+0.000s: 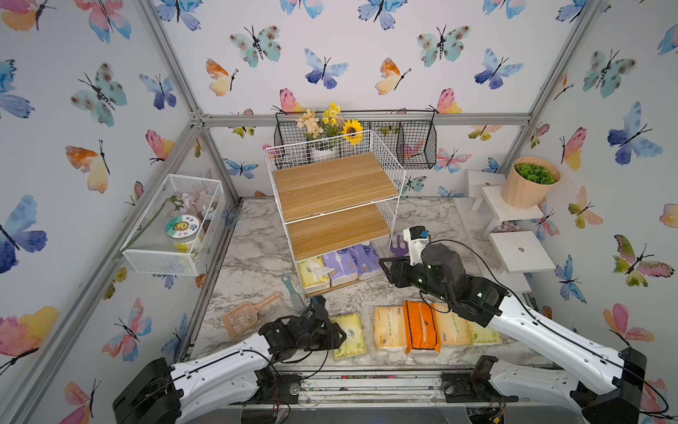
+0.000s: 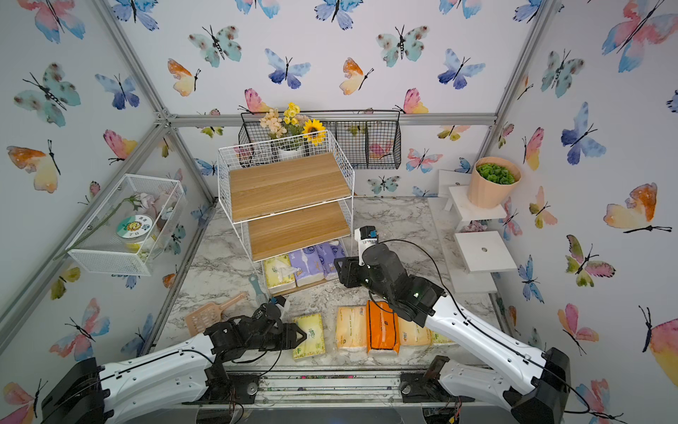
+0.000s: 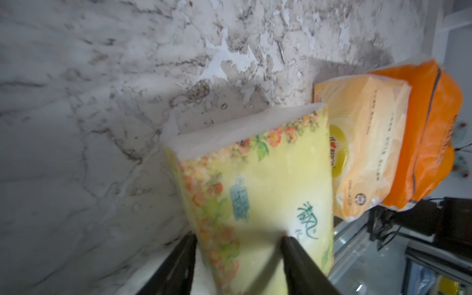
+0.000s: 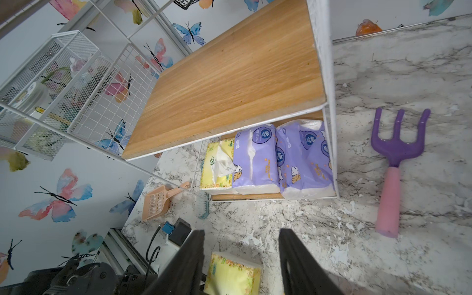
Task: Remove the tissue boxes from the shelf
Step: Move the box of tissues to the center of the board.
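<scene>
The shelf [image 1: 334, 183] keeps three tissue boxes on its bottom board: a pale yellow one [image 4: 217, 163] and two purple ones [image 4: 255, 158] [image 4: 305, 158]. Its upper two boards are bare. On the table in front lie a yellow-green pack [image 1: 348, 336], a peach pack [image 1: 389, 326], an orange pack [image 1: 421, 326], another peach pack [image 1: 449, 325] and a yellow-green one [image 1: 484, 336] half hidden by my right arm. My left gripper [image 3: 238, 237] is half open at the left side of the first yellow-green pack [image 3: 255, 178]. My right gripper [image 4: 241, 232] hovers open and empty before the shelf's bottom right corner.
A purple and pink rake [image 4: 393, 158] lies right of the shelf. A peach scoop [image 1: 245, 315] and a teal brush [image 1: 291, 290] lie to its left. A white mesh box [image 1: 172, 227] hangs on the left wall, black wire baskets [image 1: 414, 143] behind, white steps with a pot [image 1: 528, 181] right.
</scene>
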Available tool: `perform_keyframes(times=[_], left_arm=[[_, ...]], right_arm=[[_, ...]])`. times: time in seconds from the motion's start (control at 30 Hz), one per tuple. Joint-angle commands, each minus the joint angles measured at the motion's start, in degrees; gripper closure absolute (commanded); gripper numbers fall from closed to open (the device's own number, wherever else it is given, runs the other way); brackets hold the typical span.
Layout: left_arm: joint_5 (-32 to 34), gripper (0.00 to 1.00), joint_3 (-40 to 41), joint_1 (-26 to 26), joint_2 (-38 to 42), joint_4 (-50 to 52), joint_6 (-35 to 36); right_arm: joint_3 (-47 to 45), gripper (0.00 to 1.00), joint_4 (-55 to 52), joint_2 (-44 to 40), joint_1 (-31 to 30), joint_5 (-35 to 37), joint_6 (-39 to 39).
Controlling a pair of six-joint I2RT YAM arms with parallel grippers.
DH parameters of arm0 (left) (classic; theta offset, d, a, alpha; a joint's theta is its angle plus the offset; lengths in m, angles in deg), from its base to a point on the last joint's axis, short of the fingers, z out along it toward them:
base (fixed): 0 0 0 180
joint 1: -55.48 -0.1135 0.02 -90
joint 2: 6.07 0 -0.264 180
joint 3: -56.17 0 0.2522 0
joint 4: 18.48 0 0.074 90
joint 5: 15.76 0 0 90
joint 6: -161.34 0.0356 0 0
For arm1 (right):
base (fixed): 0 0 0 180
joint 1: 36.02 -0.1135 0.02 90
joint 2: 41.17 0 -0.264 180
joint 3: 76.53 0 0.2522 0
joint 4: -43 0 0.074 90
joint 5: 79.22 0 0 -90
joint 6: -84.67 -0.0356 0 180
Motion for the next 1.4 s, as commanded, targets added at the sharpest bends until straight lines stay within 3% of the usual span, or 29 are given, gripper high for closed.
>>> perform_keyframes(times=[0.0,0.23,0.93,1.07,1.13,1.3,1.37], left_arm=[[-2.4,0.58,-0.3,-0.1,-2.2,-6.7,1.0],[-2.7,0.68,-1.1,0.3,-7.8,-12.2,-0.2],[9.0,0.67,-11.0,12.6,-26.2,-26.5,-11.5],[12.4,0.63,-11.2,14.5,-27.2,-26.8,-15.4],[15.3,0.55,-10.0,15.0,-25.3,-26.3,-17.6],[26.7,0.36,-7.8,15.8,-15.0,-15.6,-22.0],[30.6,0.35,-6.5,15.8,-9.9,-11.5,-23.7]], right_arm=[[-1.6,0.49,-0.1,-0.1,0.1,-2.2,-0.2],[-2.0,0.5,0.3,0.3,0.1,-2.7,-0.6],[-2.9,0.5,-2.5,-2.1,0.1,0.2,-3.2],[-3.4,0.5,-3.9,-2.4,0.1,2.6,-5.6],[-4.7,0.49,-2.9,-2.4,0.1,2.6,-7.9],[-9.7,0.49,3.8,-0.8,0.1,0.5,-13.8],[-10.9,0.49,5.7,0.5,0.1,0.7,-16.1]])
